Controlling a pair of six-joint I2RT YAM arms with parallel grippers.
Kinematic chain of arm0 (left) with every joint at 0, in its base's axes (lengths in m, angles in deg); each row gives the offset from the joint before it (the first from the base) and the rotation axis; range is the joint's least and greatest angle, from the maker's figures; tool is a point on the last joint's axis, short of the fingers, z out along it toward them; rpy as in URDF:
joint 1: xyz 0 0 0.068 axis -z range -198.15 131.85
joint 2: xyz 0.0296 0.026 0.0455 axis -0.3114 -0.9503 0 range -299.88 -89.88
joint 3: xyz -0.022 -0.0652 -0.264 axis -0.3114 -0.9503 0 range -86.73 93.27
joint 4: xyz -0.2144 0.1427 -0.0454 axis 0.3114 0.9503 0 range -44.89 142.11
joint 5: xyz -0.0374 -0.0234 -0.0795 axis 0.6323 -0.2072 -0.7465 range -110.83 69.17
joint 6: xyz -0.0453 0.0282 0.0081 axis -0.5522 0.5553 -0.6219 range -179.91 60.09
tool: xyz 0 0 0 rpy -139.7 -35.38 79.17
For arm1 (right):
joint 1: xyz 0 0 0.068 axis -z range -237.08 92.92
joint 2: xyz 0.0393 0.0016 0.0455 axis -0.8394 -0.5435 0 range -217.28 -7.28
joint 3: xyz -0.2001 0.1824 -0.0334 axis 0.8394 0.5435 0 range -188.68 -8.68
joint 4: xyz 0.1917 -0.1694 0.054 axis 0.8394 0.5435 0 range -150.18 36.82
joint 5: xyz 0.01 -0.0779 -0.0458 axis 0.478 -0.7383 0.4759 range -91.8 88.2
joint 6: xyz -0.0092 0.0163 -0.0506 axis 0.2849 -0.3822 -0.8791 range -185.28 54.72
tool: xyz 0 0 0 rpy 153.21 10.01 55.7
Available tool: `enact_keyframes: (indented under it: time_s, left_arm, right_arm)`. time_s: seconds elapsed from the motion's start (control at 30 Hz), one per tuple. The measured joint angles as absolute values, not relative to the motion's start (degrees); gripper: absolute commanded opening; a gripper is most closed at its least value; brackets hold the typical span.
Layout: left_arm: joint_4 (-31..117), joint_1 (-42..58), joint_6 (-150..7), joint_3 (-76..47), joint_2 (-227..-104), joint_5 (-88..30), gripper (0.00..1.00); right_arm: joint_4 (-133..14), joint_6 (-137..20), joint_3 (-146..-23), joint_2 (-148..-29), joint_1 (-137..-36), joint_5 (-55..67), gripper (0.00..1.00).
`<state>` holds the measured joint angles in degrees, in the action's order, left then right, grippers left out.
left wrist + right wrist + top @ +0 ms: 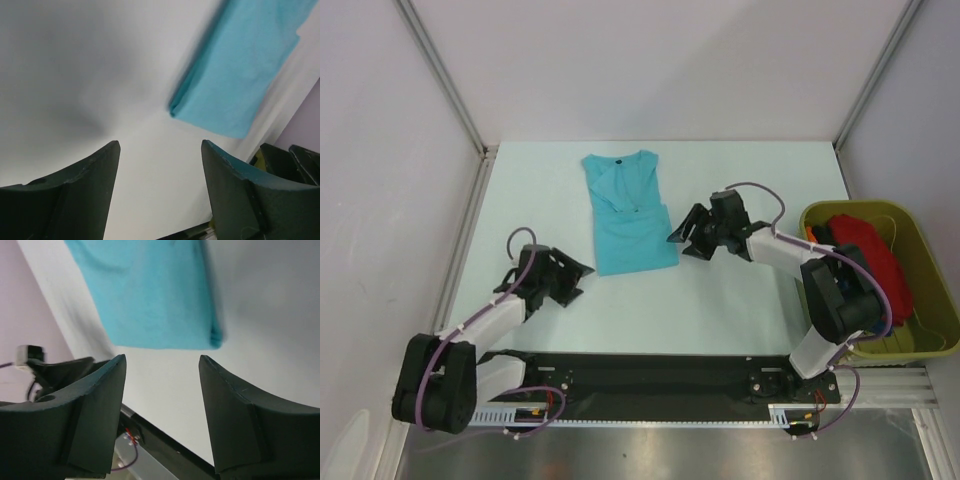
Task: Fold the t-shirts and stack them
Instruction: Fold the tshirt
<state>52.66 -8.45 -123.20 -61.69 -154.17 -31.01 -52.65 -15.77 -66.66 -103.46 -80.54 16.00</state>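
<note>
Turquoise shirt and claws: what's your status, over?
Left claw, right claw open, empty. Turquoise t-shirt partly folded between them, no contact. Red t-shirt in tub. Nothing in the way.

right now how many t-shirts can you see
2: a turquoise t-shirt lying on the table and a red t-shirt bunched in the olive tub at the right. Others may be hidden under it.

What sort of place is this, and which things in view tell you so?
Probably a robot test cell: left arm and right arm bolted to a white table, bare panel walls, a tub of shirts.
</note>
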Motion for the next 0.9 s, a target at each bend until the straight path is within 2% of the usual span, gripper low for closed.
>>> enact_keyframes:
  time_s: [0.13,0.23,0.33,0.63,0.9]
  left_arm:
    - [47.63,-2.73,-134.48,-67.15,-153.71,-28.17,0.7]
    - [42.39,0.44,-140.69,-68.36,-153.75,-26.37,0.63]
    - [36.03,2.19,-146.17,-70.3,-155.61,-25.04,0.6]
    - [24.18,4.53,-157.3,-73.12,-165.03,-23.97,0.48]
    - [23.66,4.62,-160.2,-73.32,-165.4,-19.55,0.45]
  right_arm:
    - [-61.37,-5.63,-59.03,-101.32,-84.96,12.44,0.65]
    - [-65.31,1.28,-52.82,-101.01,-85.37,9.49,0.63]
    - [-68.89,6.48,-48.52,-100.92,-85.48,7.91,0.61]
    - [-77.33,14.26,-45.37,-102.19,-86.07,5.99,0.57]
    - [-78.57,16.01,-45.83,-103.37,-86.38,5.25,0.56]
